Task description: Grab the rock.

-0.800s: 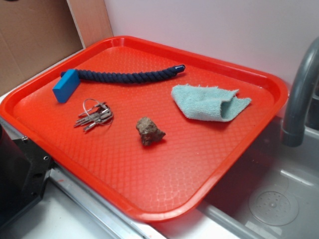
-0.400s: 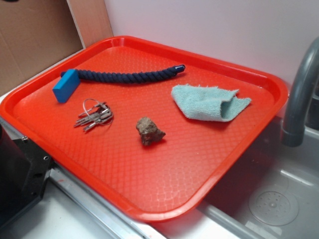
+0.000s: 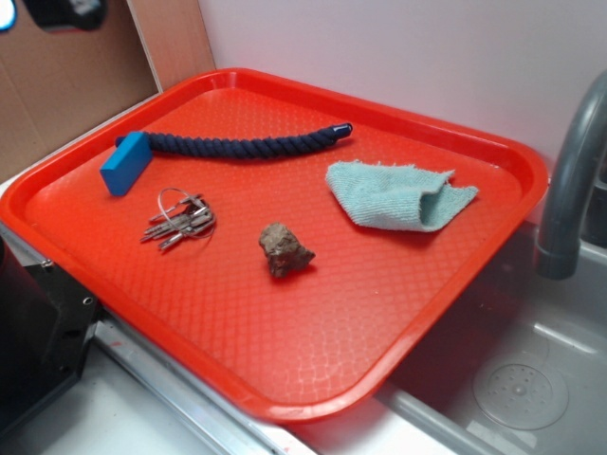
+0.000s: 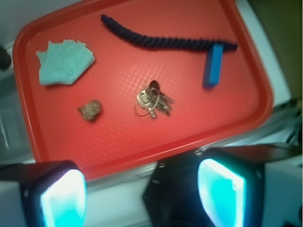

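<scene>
In the exterior view, the rock (image 3: 285,249) lies near the middle of the red tray (image 3: 313,379), resting on the tray's patterned floor. It is a small, lumpy stone, brown-grey and rough, with a jagged outline and a pointed corner toward the right. The bunch of keys (image 3: 180,221) sits to its left, apart from it. Behind the keys, a blue block (image 3: 125,163) touches the end of a dark blue twisted rope (image 3: 247,145) that runs along the far side of the tray. A folded pale green cloth (image 3: 396,194) lies to the right and behind the rock, not touching it. A grey faucet (image 3: 569,180) rises at the right edge above a metal sink (image 3: 512,379). A dark blurred shape in the top left corner is part of the end effector (image 3: 66,11), high above the tray and far from the rock.

In the wrist view, the end effector (image 4: 142,194) hangs well above the tray (image 4: 246,56), its two fingers (image 4: 61,198) spread wide apart with nothing between them. The rock (image 4: 90,109) appears small and mottled brown, below the cloth (image 4: 64,61) and left of the keys (image 4: 152,99).
</scene>
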